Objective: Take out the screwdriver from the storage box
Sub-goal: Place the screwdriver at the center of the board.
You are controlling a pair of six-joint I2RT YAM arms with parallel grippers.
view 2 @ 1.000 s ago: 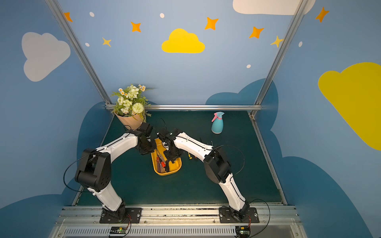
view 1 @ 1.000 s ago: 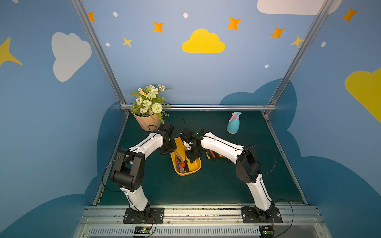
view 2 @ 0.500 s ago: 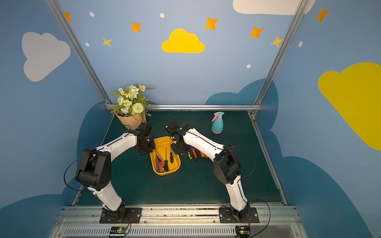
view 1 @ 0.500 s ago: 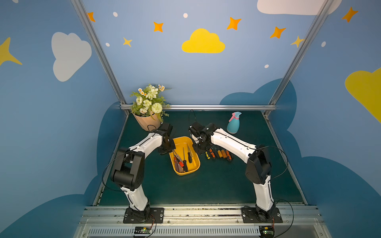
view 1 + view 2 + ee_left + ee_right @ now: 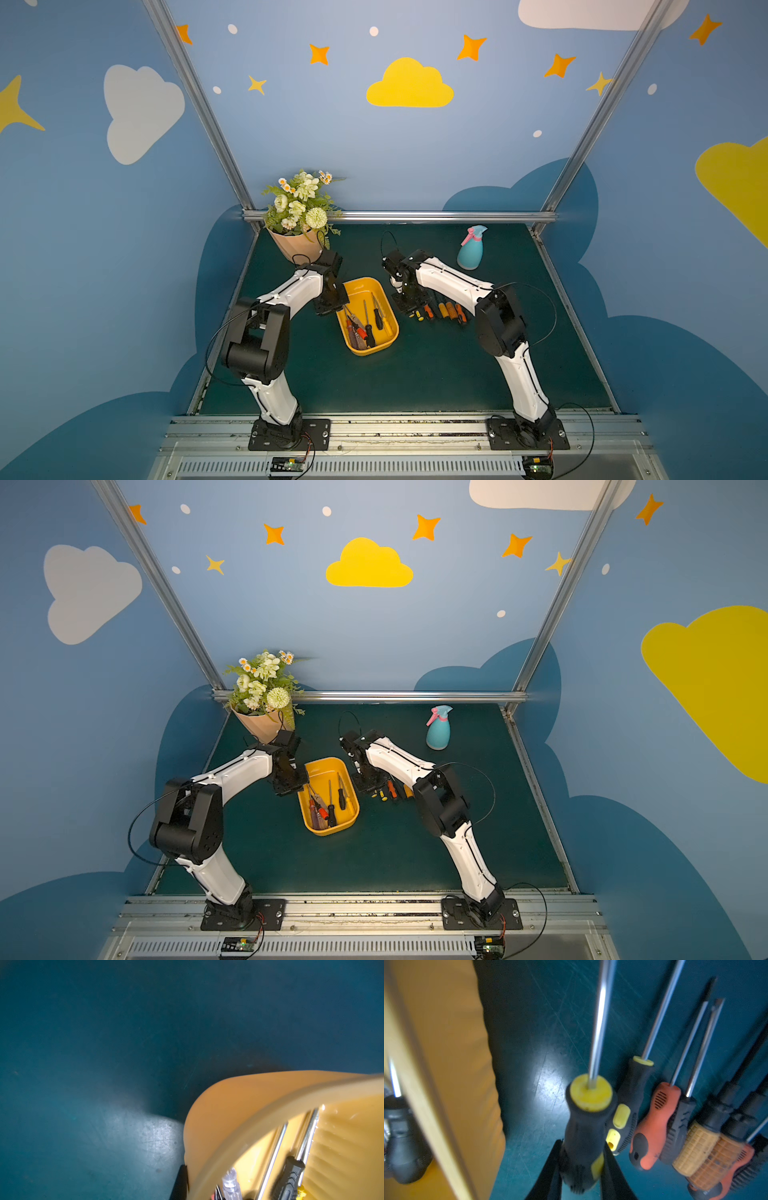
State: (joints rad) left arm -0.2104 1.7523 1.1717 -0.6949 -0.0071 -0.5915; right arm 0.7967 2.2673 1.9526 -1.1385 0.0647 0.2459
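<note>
The right jaws are clamped on the black-and-yellow handle of a screwdriver (image 5: 586, 1126), one black finger (image 5: 550, 1172) on each side of the grip. Its steel shaft runs straight out ahead of them over the green table (image 5: 415, 374). Whether it touches the table cannot be told. Just beside these jaws, on the side away from the box, lies a row of screwdrivers (image 5: 442, 309) with yellow, orange and black handles. They lie side by side with their shafts pointing the same way as the held one, and the nearest handle almost touches it. On the other side of the right jaws rises the yellow wall of the storage box (image 5: 446, 1043), close but apart from the held tool. The box (image 5: 368, 351) stands on the table between the two pairs of jaws, and several more tools (image 5: 368, 328) lie lengthwise inside it. The left jaws are closed at the box's corner. One black finger (image 5: 179, 1182) presses against the outside of its wall (image 5: 239, 1101), while the other finger is out of sight. Well beyond the left jaws stands a flowerpot (image 5: 297, 249), and well beyond the right jaws a blue spray bottle (image 5: 471, 253).
</note>
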